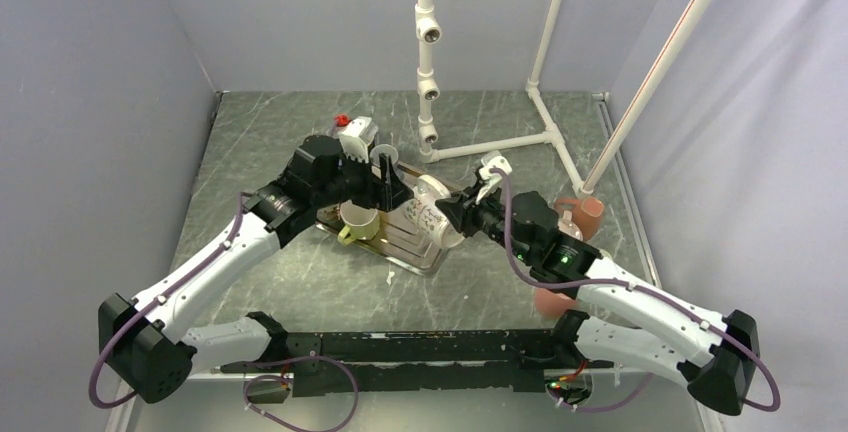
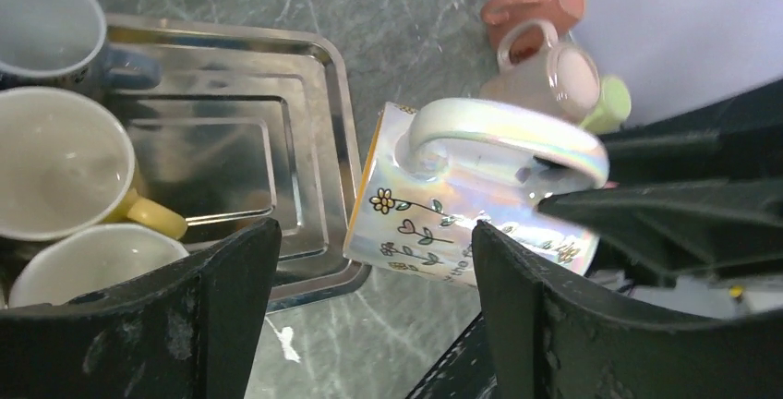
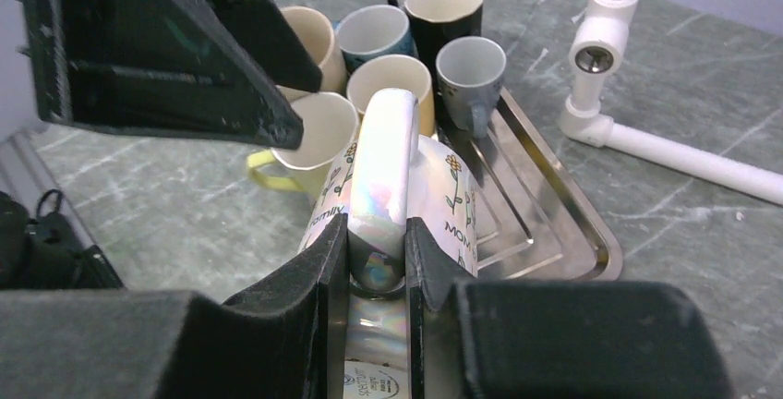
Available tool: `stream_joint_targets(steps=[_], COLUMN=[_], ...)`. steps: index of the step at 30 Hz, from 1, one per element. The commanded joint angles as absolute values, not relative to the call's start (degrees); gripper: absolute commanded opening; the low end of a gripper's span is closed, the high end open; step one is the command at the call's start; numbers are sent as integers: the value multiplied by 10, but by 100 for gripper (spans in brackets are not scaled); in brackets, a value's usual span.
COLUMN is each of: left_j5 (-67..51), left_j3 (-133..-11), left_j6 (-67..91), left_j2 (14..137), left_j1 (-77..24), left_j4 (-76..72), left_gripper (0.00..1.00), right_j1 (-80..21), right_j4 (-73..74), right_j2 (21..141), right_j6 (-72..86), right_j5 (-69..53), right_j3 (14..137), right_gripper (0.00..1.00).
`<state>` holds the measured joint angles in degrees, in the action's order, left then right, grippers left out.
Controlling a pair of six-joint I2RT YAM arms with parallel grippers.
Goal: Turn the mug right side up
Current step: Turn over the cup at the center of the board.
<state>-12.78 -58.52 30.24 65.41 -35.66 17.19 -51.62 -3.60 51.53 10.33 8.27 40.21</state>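
Note:
The mug (image 1: 428, 210) is iridescent white with flower drawings. It is on its side in the air, handle up, over the right end of the metal tray (image 1: 432, 260). My right gripper (image 1: 458, 210) is shut on its handle (image 3: 380, 168), with the mug's stamped base facing the wrist camera and its mouth pointing towards the tray. In the right wrist view the gripper (image 3: 377, 233) clamps the handle from both sides. My left gripper (image 1: 386, 180) is open and empty just left of the mug. In the left wrist view the mug (image 2: 434, 219) lies beyond the open gripper (image 2: 374, 233).
Several upright mugs stand at the tray's left end, among them a yellow one (image 1: 358, 220) (image 2: 55, 163) (image 3: 309, 131). Pink mugs (image 1: 585, 214) (image 2: 545, 71) sit on the table to the right. A white PVC rack (image 1: 430, 52) stands at the back.

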Motion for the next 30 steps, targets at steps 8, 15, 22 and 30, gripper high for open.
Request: stream_joint_targets(steps=[8,15,22,30], left_j5=[-446,-678,-773,-751], left_j3=[-673,-758,-779,-758], left_j6=[8,-81,-161,-180], left_j2=[687,787,836,839], left_j1=[-326,-279,-285,-321], left_j4=[182,249,312,301], left_gripper=[86,84,79,67], right_j1=[-500,-485,-474,-465], right_j4=[-111,-116,-143,-161], right_j2=[424,416,424,438], right_j6=[122,130,142,156], right_j5=[-32,-78,-101,-133], right_j3=[411,403,403,409], right_gripper=[0,0,0,0])
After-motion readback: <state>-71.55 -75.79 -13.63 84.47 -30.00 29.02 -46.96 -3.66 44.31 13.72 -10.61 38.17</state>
